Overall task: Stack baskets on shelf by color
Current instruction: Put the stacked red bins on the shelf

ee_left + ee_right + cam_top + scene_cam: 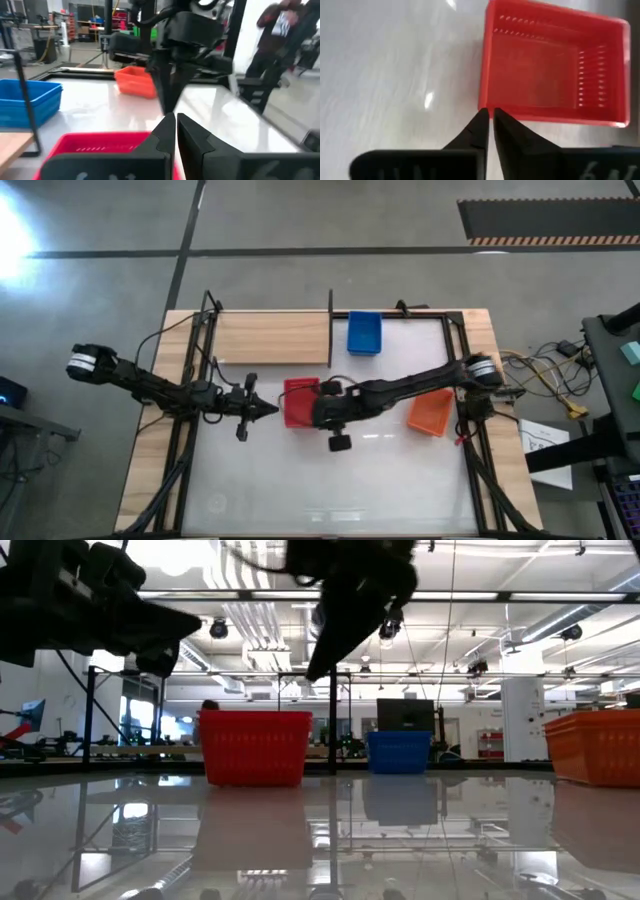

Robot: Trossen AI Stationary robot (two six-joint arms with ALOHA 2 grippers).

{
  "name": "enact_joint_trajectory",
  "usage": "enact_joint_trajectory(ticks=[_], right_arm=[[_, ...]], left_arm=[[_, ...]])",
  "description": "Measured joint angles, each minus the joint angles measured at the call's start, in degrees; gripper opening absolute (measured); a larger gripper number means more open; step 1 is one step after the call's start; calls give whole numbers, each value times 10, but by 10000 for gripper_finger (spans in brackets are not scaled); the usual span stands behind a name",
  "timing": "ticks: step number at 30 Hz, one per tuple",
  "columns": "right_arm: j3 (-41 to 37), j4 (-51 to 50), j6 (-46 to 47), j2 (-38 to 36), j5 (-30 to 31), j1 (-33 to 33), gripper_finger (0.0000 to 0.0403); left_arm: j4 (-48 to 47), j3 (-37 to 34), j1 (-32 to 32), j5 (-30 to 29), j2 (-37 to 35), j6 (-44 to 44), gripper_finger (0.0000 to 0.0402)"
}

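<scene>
A red basket (297,402) stands on the white tabletop, open side up, between my two grippers; it also shows in the low view (254,747). My left gripper (274,411) is shut and hangs above the table just left of the basket, pointing at it. My right gripper (490,113) is shut, points down and hangs above the basket's rim (487,102) near a corner, clear of it in the low view (312,670). A blue basket (364,333) stands beside the light-wood shelf (272,337). An orange basket (431,412) stands at the right.
The shelf's thin dark post (331,300) stands between the board and the blue basket. Black frame rails (458,370) run along the table's sides. A person (280,30) stands beyond the table in the left wrist view. Bare tabletop (330,490) lies toward the near edge.
</scene>
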Motion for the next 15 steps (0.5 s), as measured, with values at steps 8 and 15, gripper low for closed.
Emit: enact_joint_trajectory(ticks=[8,15], right_arm=[[-292,308,32,-172,12,12,8],[-478,514,45,-256,66,13,8]], left_arm=[[-134,86,-10,-4,0,-16,0],[-410,231,-10,-57,24,-48,3]])
